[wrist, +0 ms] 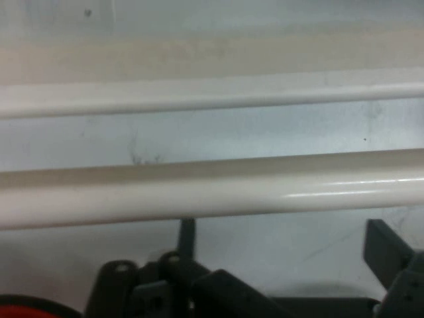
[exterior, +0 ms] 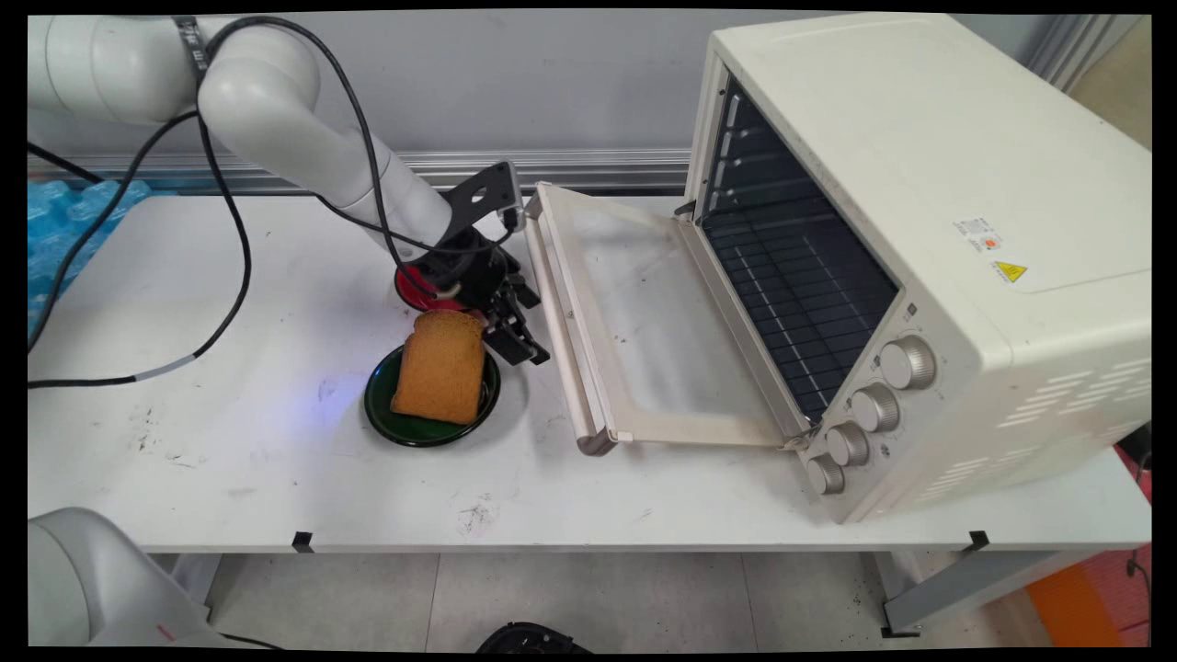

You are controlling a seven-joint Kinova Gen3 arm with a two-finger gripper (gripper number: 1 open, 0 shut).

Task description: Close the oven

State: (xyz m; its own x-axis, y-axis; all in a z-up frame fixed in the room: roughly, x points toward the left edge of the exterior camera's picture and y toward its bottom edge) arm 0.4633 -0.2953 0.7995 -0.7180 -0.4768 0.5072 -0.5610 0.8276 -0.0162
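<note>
The gripper [exterior: 518, 324] hangs low over the table [exterior: 230, 441], between the slice of toast [exterior: 441, 366] and the oven door [exterior: 644, 322]. In the hand view its two fingers [wrist: 387, 248] stand well apart with nothing between them, so it is spread wide and holds nothing. The oven door's handle bar [wrist: 212, 192] runs across that view just ahead of the fingers; whether they touch it I cannot tell.

The toast, brown and squarish, lies on a dark green plate [exterior: 386, 418] just to the left of the oven door's outer edge, its upper end overhanging the plate's rim close to the gripper. A red round thing [exterior: 411, 287] sits behind the plate, partly hidden by the gripper's wrist; what it is I cannot tell.

The oven door lies folded down flat, its glass pane showing the table beneath. It belongs to a cream toaster oven [exterior: 919, 230], whose dark cavity with a wire rack [exterior: 791, 276] stands open. Four knobs [exterior: 874, 409] run down the oven's front beside the door's hinge.
</note>
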